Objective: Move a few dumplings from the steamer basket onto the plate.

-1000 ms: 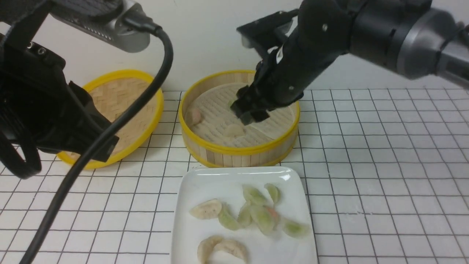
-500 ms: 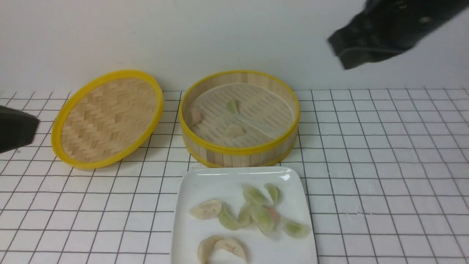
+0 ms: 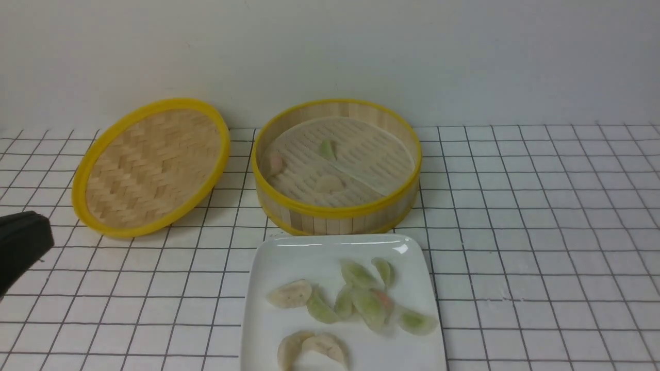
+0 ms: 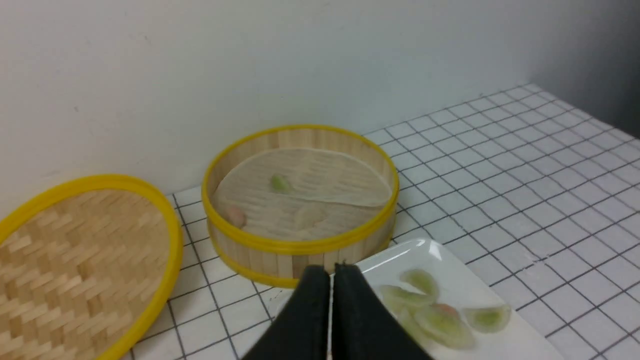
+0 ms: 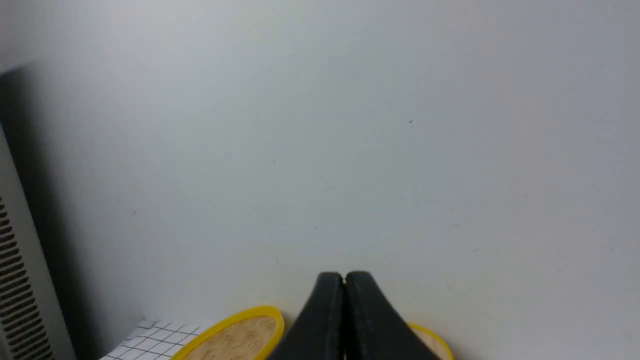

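Two sets of jaws sit clear of the food, which I read as a parked pose with the transfer about finished. Farthest left, the left gripper hangs high over the tiled surface, its jaws pressed together on nothing. Next comes the woven lid, set off to the left of the steamer basket so that the basket is uncovered from above. Inside the basket lie a pinkish dumpling by the left side, a green dumpling toward the back and one cream dumpling nearer the front. Just in front of the basket, almost touching it, is the plate, likely placed close for a short carry. Three cream dumplings lie on its left and front parts, beside a cluster of green dumplings crowding the middle. Only the basket's upright side stands between the two. The right gripper, out of the front view, is raised and faces the back wall, jaws pressed together, holding nothing
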You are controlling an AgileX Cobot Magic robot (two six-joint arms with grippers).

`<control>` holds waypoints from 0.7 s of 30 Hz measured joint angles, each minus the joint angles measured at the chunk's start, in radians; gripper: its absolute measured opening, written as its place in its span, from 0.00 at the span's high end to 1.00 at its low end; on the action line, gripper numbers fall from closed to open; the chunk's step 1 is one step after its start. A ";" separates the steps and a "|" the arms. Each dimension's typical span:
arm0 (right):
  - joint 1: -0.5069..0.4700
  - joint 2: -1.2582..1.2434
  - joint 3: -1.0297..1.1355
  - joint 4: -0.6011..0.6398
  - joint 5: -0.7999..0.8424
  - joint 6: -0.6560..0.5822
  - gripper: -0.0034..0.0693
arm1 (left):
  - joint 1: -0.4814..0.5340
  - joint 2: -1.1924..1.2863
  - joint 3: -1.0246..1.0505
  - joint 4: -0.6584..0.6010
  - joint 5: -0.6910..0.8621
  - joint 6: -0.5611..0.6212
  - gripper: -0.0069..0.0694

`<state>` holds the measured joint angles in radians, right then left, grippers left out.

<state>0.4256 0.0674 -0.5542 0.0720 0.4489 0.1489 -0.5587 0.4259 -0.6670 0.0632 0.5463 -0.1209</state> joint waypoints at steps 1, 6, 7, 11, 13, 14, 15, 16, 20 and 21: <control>0.000 -0.041 0.041 -0.013 -0.005 0.003 0.97 | 0.000 0.003 0.013 -0.005 -0.021 -0.001 0.92; 0.000 -0.082 0.113 -0.056 -0.006 0.018 0.97 | 0.001 0.015 0.029 -0.014 -0.057 -0.002 0.92; 0.000 -0.083 0.114 -0.061 -0.006 0.019 0.97 | 0.001 0.015 0.029 -0.012 -0.062 -0.003 0.92; 0.000 -0.084 0.114 -0.072 -0.005 0.021 0.97 | 0.001 0.015 0.029 -0.012 -0.068 -0.003 0.92; 0.000 -0.084 0.114 -0.072 -0.002 0.022 0.97 | 0.001 0.015 0.029 -0.011 -0.072 -0.003 0.92; 0.000 -0.084 0.114 -0.072 -0.001 0.022 0.97 | 0.001 0.016 0.029 -0.011 -0.073 -0.003 0.92; 0.000 -0.084 0.114 -0.072 -0.001 0.022 0.97 | 0.001 0.017 0.029 -0.011 -0.074 -0.003 0.92; 0.000 -0.084 0.114 -0.072 -0.001 0.023 0.97 | 0.001 0.018 0.029 -0.011 -0.075 -0.003 0.92; 0.000 -0.084 0.114 -0.072 0.001 0.023 0.97 | 0.001 0.021 0.029 -0.011 -0.076 -0.003 0.92; 0.000 -0.084 0.114 -0.072 0.002 0.023 0.97 | 0.001 0.021 0.029 -0.011 -0.076 -0.003 0.92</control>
<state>0.4256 -0.0162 -0.4400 0.0000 0.4507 0.1717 -0.5579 0.4469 -0.6383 0.0520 0.4703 -0.1235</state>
